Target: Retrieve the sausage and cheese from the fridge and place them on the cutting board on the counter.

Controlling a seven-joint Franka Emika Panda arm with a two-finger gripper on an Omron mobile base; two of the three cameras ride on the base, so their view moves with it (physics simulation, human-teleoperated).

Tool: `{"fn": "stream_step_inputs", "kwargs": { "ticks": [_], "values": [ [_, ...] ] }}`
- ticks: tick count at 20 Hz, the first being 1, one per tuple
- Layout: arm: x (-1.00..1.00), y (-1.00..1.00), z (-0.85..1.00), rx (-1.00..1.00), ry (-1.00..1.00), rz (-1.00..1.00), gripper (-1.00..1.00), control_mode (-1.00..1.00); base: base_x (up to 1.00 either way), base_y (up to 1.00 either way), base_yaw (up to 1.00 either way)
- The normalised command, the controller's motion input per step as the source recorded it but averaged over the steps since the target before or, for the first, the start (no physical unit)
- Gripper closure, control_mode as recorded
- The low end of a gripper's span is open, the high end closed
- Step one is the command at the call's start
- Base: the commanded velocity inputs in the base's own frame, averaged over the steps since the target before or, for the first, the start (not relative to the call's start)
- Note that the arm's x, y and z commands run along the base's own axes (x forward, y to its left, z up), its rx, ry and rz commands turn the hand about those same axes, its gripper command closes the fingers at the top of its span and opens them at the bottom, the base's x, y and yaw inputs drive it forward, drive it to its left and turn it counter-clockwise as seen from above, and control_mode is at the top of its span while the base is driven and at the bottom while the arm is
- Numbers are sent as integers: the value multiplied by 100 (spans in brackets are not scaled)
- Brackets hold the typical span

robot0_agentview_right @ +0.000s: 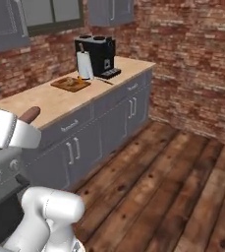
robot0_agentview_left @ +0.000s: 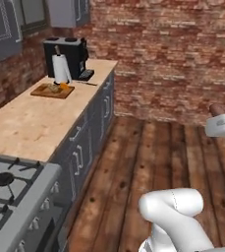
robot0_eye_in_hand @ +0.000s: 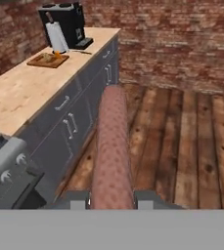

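Note:
My gripper (robot0_eye_in_hand: 112, 201) is shut on the sausage (robot0_eye_in_hand: 112, 146), a long reddish-brown speckled link that sticks out forward between the fingertips (robot0_eye_in_hand: 77, 200). Its rounded end (robot0_agentview_left: 216, 109) pokes out of the white hand at the right edge of the left base view, high above the wooden floor. The same end of the sausage (robot0_agentview_right: 29, 115) shows in the right base view. The wooden cutting board (robot0_agentview_left: 52, 90) (robot0_agentview_right: 70, 83) (robot0_eye_in_hand: 47, 60) lies far ahead on the counter (robot0_agentview_left: 30, 120). Small orange-yellow bits lie on it; I cannot tell whether one is the cheese. The fridge is out of view.
A paper towel roll (robot0_agentview_left: 61, 69) and a black coffee machine (robot0_agentview_left: 70, 54) stand just behind the board. A grey gas stove (robot0_agentview_left: 6, 192) adjoins the counter's near end. Grey cupboard fronts (robot0_agentview_right: 104, 123) run below. A brick wall (robot0_agentview_left: 173, 54) closes the far side, with open plank floor (robot0_agentview_left: 148, 162) between.

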Motion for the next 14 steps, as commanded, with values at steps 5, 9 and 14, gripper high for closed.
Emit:
{"fn": "stream_step_inputs", "kwargs": {
  "ticks": [5, 9, 14],
  "values": [
    [0, 0, 0, 0, 0, 0, 100, 100, 100, 0, 60],
    [0, 0, 0, 0, 0, 0, 100, 100, 91, -7, 84],
    [0, 0, 0, 0, 0, 0, 100, 100, 83, -45, 77]
  ]
}}
